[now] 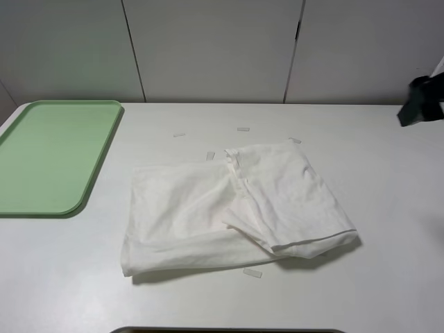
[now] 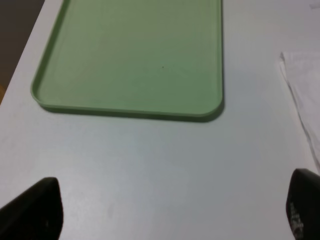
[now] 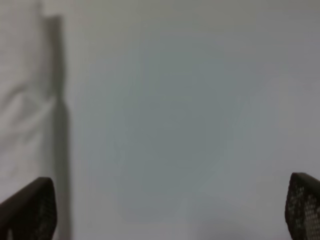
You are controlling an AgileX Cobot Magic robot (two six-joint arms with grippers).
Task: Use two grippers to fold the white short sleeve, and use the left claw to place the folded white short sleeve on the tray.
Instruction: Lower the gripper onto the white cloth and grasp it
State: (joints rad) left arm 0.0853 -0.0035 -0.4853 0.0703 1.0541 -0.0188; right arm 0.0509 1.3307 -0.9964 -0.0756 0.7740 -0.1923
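The white short sleeve [image 1: 236, 208] lies partly folded and wrinkled in the middle of the white table, its right part doubled over the left. The pale green tray [image 1: 52, 156] lies flat at the far left with nothing on it; it also shows in the left wrist view [image 2: 135, 55]. My left gripper [image 2: 170, 210] is open, its black fingertips wide apart above bare table, in front of the tray. My right gripper [image 3: 170, 210] is open over bare table beside the shirt's edge [image 3: 22, 110]. In the exterior high view only a black part of the right arm [image 1: 420, 100] shows at the right edge.
Several small clear tape strips [image 1: 252, 272] lie on the table around the shirt. A pale panelled wall [image 1: 215, 48] stands behind the table. A dark rim [image 1: 229, 330] shows at the table's front edge.
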